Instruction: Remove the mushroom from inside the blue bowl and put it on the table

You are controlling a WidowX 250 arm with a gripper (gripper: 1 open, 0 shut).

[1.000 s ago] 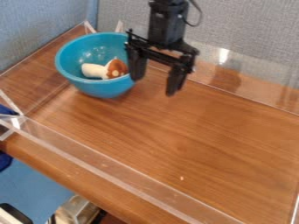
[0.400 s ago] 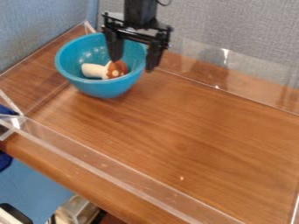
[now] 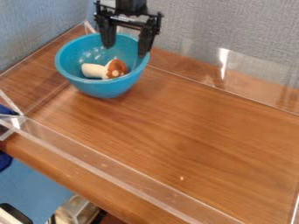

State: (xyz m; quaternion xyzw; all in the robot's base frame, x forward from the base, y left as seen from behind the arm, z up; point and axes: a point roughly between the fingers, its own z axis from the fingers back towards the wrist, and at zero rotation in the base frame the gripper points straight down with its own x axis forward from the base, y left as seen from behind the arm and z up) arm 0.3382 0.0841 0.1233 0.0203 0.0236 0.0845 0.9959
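Here the mushroom (image 3: 105, 68) lies on its side inside the blue bowl (image 3: 73, 77), cream-white stem pointing left, orange-brown rounded cap to the right. It is small against the bowl, which is round, deep and glossy teal-blue and stands at the far left of the table (image 3: 187, 131), a reddish-brown wood-grain top edged by low clear acrylic walls (image 3: 82, 153).

The gripper (image 3: 128, 42) points down over the far right part of the bowl, its two black fingers (image 3: 107, 35) spread wide apart with nothing between them. Its tips hang above the bowl's far rim, just beyond the mushroom; whether they touch the rim cannot be told.

A second ago the gripper hung to the right of the bowl, over bare wood beside its right rim. It has since moved left and farther back, now over the bowl itself. The jaws are as wide as before. Mushroom and bowl lie where they did.
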